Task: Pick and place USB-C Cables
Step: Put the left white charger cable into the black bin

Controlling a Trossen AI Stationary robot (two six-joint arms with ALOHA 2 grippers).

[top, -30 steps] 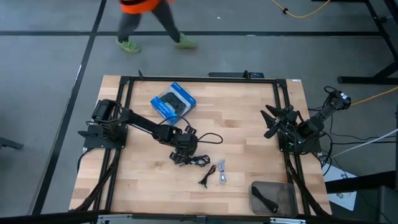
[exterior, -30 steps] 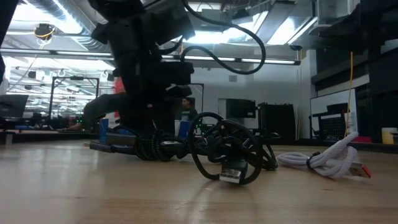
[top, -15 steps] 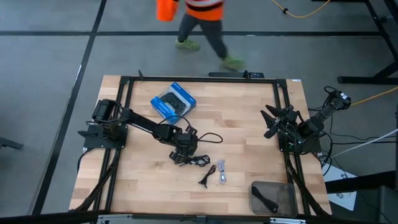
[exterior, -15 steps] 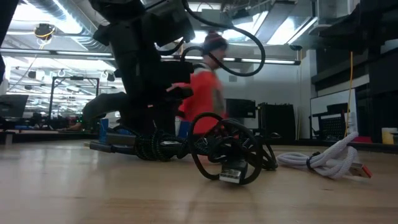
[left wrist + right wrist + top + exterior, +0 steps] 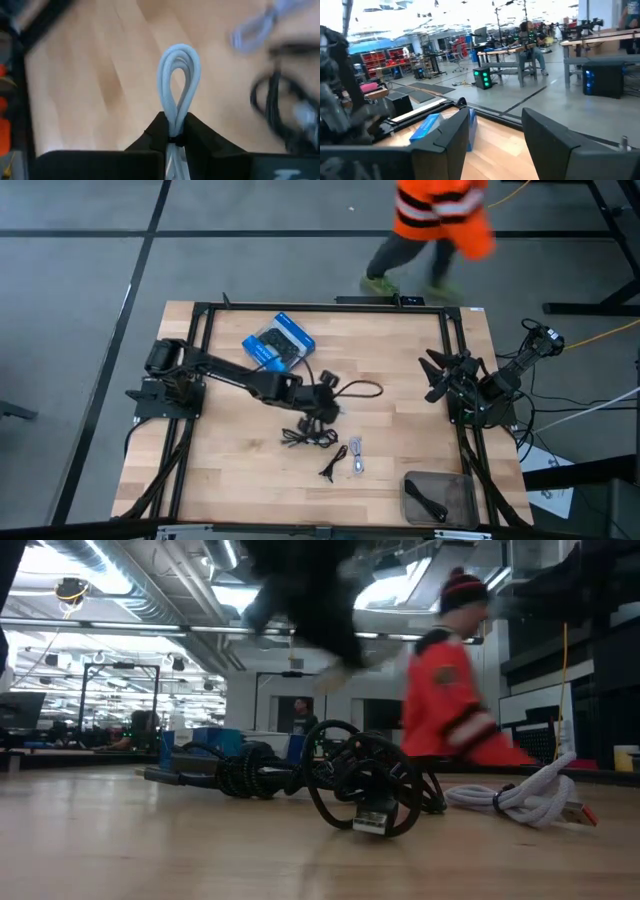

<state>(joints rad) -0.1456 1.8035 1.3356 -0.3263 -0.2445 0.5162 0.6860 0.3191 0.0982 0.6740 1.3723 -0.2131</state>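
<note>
My left gripper hangs over the middle of the table, shut on a pale, whitish bundled USB-C cable. In the low view the gripper is a blur high above the board. A black coiled cable lies on the table just near of the gripper. A smaller black cable and a white-grey cable lie closer to the near edge. My right gripper waits open at the table's right side, with nothing between its fingers. My left gripper pinches the pale cable bundle between its two fingertips, at one end of the coil. The looped other end sticks out past the fingers. The table shows well below the loop, so the bundle is lifted clear.
The blue box lies at the far left of the board. A grey tray with a dark item stands at the near right corner. A person in an orange jacket walks past the far edge.
My left gripper has shut on the pale cable. It has risen from the black cables and gone a little toward the far and right edges, lifting the cable off the table. The person has walked from left to right behind the table.
</note>
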